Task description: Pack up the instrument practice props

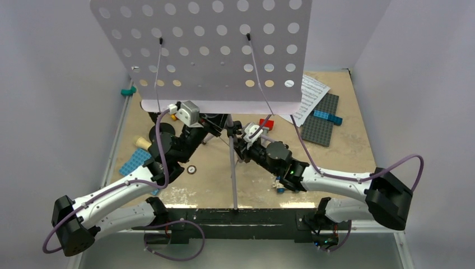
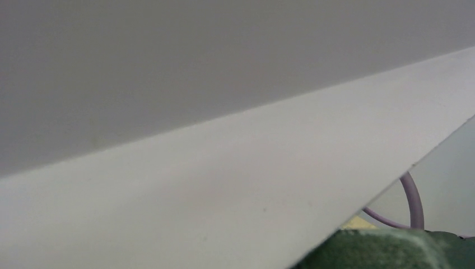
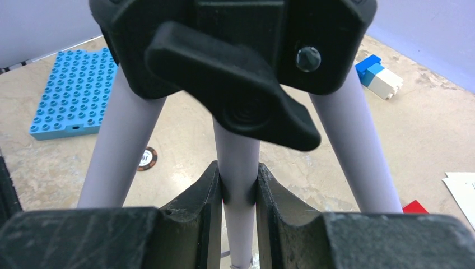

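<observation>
1. While the music stand [image 1: 201,50] stands upright at mid-table, the right gripper [image 3: 238,193] holds it. The jaws are closed nearly together on the slim centre tube [image 3: 240,151], just below the black tripod hub [image 3: 235,33].
2. Left gripper [image 1: 212,124]: tucked under the desk lip [image 2: 224,185]. Its wrist view shows little but that lip, close up. Whether the fingers are open or hold anything cannot be told.
3. Hazard, slip: the tube is smooth and round, and the load above looks top-heavy. A tilt may let the stand rotate or slide in the jaws.
4. Hazard, sweep: a spread leg such as the right-hand leg may drag the red brick [image 1: 266,123]. It may also catch the sheet-music pages [image 1: 309,98], which lie far right, partly on the grey baseplate [image 1: 322,126].
5. Hazard, collision: the wide desk may swing into either arm if only one gripper carries it.
6. Toy microphone [image 1: 143,142]: on the table left of the left arm, not yet packed.
</observation>
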Tool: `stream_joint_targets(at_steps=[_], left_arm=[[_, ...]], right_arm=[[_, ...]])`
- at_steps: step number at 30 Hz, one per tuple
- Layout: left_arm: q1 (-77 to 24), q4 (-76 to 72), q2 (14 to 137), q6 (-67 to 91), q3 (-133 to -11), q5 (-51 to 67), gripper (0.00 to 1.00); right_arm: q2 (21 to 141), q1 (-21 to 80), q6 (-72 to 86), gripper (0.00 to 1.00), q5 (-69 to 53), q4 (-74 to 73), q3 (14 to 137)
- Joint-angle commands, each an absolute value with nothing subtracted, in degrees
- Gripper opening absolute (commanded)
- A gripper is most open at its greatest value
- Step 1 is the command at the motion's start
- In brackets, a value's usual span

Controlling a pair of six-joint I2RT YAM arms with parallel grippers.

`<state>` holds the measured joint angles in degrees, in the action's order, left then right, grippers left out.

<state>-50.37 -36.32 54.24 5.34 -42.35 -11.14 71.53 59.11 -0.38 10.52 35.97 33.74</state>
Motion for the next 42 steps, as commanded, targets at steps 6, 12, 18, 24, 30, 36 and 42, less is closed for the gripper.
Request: stream_joint_targets(at_steps=[6,12,18,24,30,36,42], left_arm=[[-49.75,-30.57,54.26,2.99,-45.81,-13.49,0.00],[-49.75,-30.68,53.79,2.99,-45.43,-12.04,0.00],[-49.83,-29.82,54.67,5.12,-41.63,-10.90,0.00],[-50.52,-31.05,56.37,8.02,-36.67,-11.47,0.00],[-51.50,-33.48,57.55,9.04,-33.05,-12.65,0.00],[-51.90,-34.78,58.05,9.98,-30.47,-14.08,0.00],[-52.21,-35.93,58.97,10.76,-28.38,-15.23,0.00]], right_arm=[[62.06,60.73,6.35,0.00,6.66,45.40,40.54],[62.17,61.01,4.36,0.00,6.53,45.59,36.60],[65.83,61.05,3.59,0.00,7.87,49.14,31.81],[68.50,61.01,3.78,0.00,9.35,51.31,28.22],[70.74,61.07,5.27,0.24,10.08,51.56,26.46],[71.41,61.08,6.75,0.43,10.26,51.78,24.37],[74.41,61.00,8.84,0.49,10.37,53.35,21.95]])
